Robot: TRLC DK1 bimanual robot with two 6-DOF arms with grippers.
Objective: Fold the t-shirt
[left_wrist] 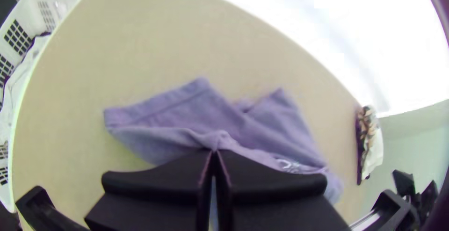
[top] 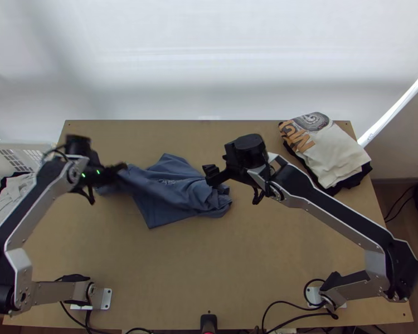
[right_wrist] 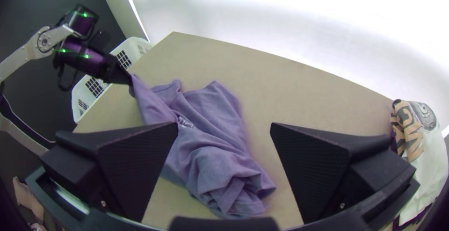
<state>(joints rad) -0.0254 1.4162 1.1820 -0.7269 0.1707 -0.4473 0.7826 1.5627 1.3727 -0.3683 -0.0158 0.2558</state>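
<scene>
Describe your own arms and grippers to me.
Both the left arm and the right arm have silver-grey links with black joints, and black cables run by their bases. Small green lights glow on the left one. The left gripper and right gripper have wide, flat black fingers.

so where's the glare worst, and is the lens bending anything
Left wrist view: worst glare, the backdrop burned nearly pure white; the table has strongly bowed edges. Right wrist view: bright backdrop too, lower corners dark. Top view: soft grey shadows across the backdrop, table edges look nearly straight.
</scene>
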